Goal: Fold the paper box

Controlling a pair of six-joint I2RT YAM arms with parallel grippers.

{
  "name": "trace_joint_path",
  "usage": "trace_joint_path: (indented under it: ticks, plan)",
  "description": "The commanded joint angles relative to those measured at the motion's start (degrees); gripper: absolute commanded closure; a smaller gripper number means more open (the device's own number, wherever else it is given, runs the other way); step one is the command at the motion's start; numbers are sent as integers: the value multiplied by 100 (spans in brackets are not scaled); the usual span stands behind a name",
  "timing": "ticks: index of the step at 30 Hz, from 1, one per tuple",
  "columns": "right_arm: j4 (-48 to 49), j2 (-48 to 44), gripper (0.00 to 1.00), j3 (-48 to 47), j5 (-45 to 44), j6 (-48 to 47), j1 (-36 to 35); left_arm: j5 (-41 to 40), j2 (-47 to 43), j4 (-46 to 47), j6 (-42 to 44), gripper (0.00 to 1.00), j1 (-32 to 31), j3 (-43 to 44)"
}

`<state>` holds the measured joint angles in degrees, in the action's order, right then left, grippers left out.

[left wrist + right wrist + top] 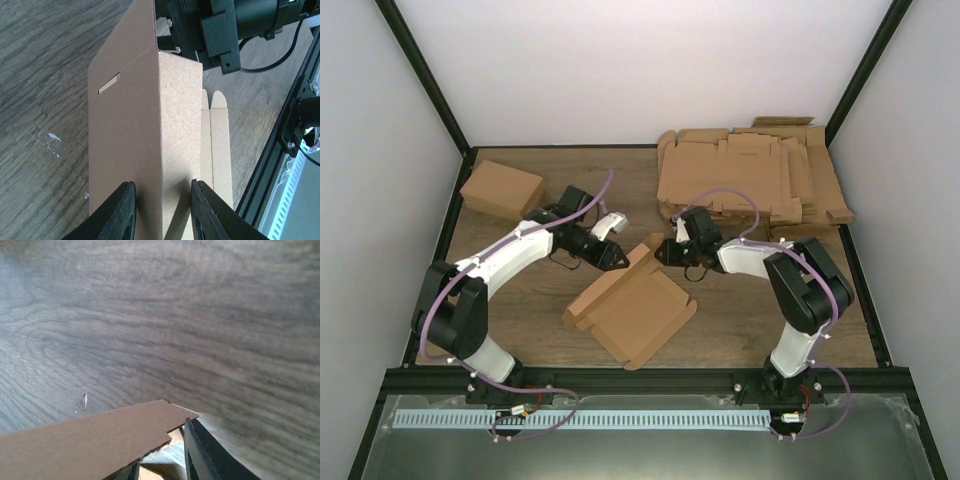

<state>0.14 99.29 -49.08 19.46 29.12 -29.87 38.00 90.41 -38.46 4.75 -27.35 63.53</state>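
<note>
Your paper box (635, 315), a plain brown die-cut cardboard sheet folded only partway, lies at the middle of the wood-grain table (590, 170), its floor panel flat on the table and its far wall raised. The two arms meet at that wall.

Your left gripper (618, 258) comes at the box from the table's left side. Its wrist camera shows the black fingers (117, 215) set on either side of a standing folded ridge of the box (145, 125), still part open, so the jaws are not yet pinching that ridge. A narrow slot (108, 83) is cut in the panel left of the ridge, and two round-ended tabs (215, 100) show to its right.

Your right gripper (663, 252) reaches in from the table's right side and meets the same far wall at its upper corner. In its wrist view a brown flap edge of the box (90, 445) runs in between the two fingers, of which one dark finger (200, 460) is plainly seen. You cannot tell from these views whether those jaws are pressed onto the flap or merely standing around it.

A second plain brown shallow cardboard box (502, 189), closed, sits at the table's far-left corner. A thick pile of flat brown cardboard blanks (750, 175) fills the table's far-right corner.
</note>
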Motion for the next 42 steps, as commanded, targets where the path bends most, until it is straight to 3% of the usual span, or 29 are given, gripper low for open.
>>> trace_joint_path:
  ticks: [1,15,23,42]
  plan:
    - [307,169,72,-320,191,-112,141,-438,255,-83,122,67,40,-100]
    - [218,875,64,-607,1069,-294,343,-449,381,-53,82,67,49,-115]
    - [-187,1138,53,-826,1189,-277,342,-364,403,-14,-13,67,195,-148]
    - [647,644,57,-408,3191,-187,342,-214,403,15,-71,68,433,-181]
